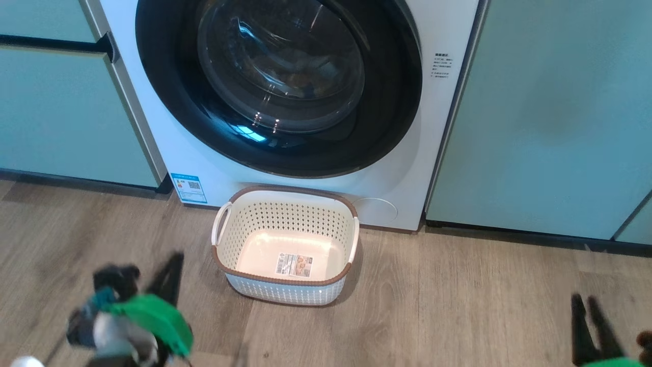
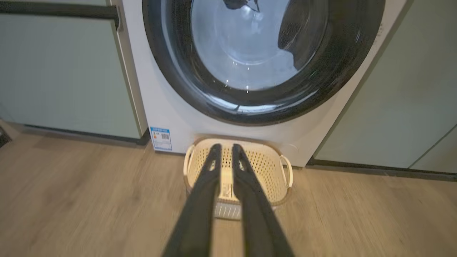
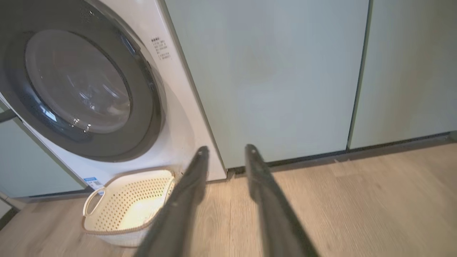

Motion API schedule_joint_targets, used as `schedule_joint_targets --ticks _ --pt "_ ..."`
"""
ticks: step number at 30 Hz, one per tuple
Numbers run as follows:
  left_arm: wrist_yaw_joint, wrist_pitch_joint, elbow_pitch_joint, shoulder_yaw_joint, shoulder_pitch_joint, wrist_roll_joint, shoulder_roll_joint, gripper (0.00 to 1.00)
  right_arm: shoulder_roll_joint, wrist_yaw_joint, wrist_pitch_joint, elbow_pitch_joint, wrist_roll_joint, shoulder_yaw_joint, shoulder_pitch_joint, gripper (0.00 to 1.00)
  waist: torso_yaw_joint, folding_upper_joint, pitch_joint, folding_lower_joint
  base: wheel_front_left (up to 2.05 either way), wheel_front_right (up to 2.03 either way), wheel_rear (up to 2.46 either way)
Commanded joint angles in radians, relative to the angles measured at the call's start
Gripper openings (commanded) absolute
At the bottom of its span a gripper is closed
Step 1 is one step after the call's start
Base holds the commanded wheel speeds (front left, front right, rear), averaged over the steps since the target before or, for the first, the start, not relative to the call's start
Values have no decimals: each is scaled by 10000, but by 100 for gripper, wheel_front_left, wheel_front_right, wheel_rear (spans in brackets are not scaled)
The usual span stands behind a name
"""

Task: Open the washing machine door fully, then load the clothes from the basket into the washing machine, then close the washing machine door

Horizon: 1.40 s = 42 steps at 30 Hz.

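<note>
Head view shows basket point(image 1: 285, 218) label point(image 1: 294, 265); left hand point(image 2: 224, 147) narrowly apart, right hand point(image 3: 226, 148) wider

- Bright, even light; white glints on the door glass point(image 1: 280, 66).
- My left gripper point(image 1: 147, 270) smears with motion blur (head view).
- The floor point(image 2: 71, 214) streaks towards the wrist views' edges; the basket point(image 1: 285, 219) casts a soft shadow.

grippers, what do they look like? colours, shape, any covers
The left gripper and the right gripper look alike: each has two long, slim, dark fingers that taper to the tips. In the head view a bright green cover sits behind the left fingers over grey and black parts, all blurred. A green edge shows below the right fingers too.
</note>
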Motion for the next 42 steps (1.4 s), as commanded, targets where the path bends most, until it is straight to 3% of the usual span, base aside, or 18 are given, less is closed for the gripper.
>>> schedule_joint_targets --ticks 1,4,42 --pt "0 5 -4 7 -5 -11 1 0 0 0 6 -3 11 -3 -6 0 0 0 1 0 0 0 0" --pt "0 28 357 -74 511 -47 -300 0 66 0 30 451 54 7 228 0 1 0 3 1 0 0 0" --pt "-4 1142 -519 801 545 -3562 -904 0 15 1 1141 83 4083 -63 -356 0 81 0 183 1 0 0 0"
